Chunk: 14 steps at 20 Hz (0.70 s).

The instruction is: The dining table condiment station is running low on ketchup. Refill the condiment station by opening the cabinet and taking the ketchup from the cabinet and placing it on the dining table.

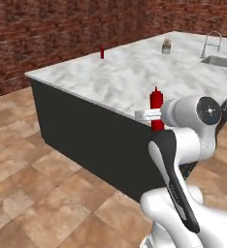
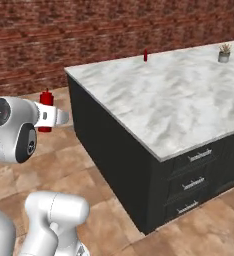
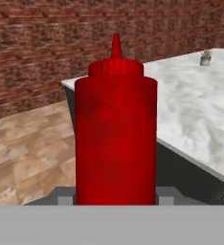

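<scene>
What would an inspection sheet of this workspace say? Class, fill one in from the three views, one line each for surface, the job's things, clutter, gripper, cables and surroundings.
Surface: dining table, white grey-veined marble top on a dark base.
Job's things: ketchup upright in the gripper, off the table, beside its near edge; cabinet nothing seen.
Clutter: second red bottle at the table's far edge; small potted plant; sink with faucet.
Gripper: gripper with jaws shut on the ketchup's lower body.
Cables: nothing seen.
Surroundings: red brick wall; brown tiled floor; drawers in the table's base.
</scene>
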Tool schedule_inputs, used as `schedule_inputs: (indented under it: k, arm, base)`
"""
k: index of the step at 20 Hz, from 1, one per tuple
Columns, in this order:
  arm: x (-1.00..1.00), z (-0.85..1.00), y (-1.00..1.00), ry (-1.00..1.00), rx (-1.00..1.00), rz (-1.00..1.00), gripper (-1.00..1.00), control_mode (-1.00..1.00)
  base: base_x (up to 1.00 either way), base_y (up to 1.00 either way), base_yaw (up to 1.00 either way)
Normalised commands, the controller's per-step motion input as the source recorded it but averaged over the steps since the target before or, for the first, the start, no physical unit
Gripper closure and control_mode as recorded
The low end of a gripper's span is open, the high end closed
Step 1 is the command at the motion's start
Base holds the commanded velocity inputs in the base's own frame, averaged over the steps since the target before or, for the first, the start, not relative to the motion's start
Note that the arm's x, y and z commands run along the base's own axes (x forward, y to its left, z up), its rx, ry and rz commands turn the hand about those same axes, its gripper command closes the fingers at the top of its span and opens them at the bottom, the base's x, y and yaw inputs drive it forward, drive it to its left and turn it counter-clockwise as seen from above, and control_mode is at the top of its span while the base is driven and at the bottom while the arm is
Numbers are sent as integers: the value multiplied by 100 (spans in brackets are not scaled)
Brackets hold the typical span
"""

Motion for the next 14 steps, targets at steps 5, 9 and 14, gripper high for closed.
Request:
schedule_inputs:
  k: [5,9,14]
  arm:
    - [0,0,0,0,0,0,100,100]
    - [0,0,0,0,0,0,100,100]
    - [0,0,0,0,0,0,100,100]
  base:
    - [100,9,41]
    - [100,24,39]
    - [100,38,33]
